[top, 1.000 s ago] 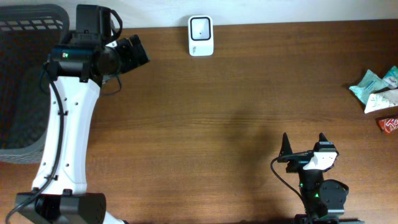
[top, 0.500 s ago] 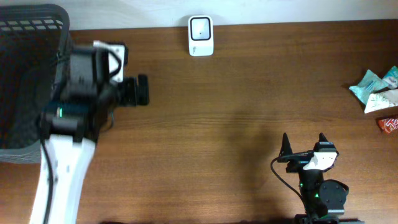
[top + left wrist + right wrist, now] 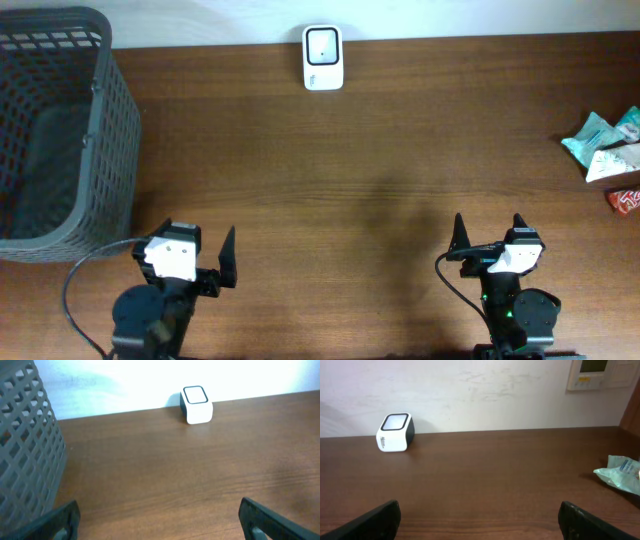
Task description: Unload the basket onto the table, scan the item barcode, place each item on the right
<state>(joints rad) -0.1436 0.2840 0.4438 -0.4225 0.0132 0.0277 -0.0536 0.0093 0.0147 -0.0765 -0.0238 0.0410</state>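
The white barcode scanner (image 3: 323, 57) stands at the table's far edge, also seen in the left wrist view (image 3: 196, 405) and the right wrist view (image 3: 395, 432). The items are snack packets at the right edge: a teal and white pile (image 3: 605, 145) and a red packet (image 3: 625, 200). One teal packet (image 3: 620, 474) shows in the right wrist view. My left gripper (image 3: 197, 240) is raised at the near left, open and empty (image 3: 160, 522). At the near right, my right gripper (image 3: 488, 225) is open too, holding nothing (image 3: 480, 522). Both point toward the far edge.
A dark grey mesh basket (image 3: 55, 130) stands at the far left, and its wall (image 3: 25, 445) is close beside the left gripper. A white wall runs behind the table, with a control panel (image 3: 600, 372) mounted on it.
The left arm has swung back from beside the basket at the far left to the near left edge of the table. The right arm has not moved.
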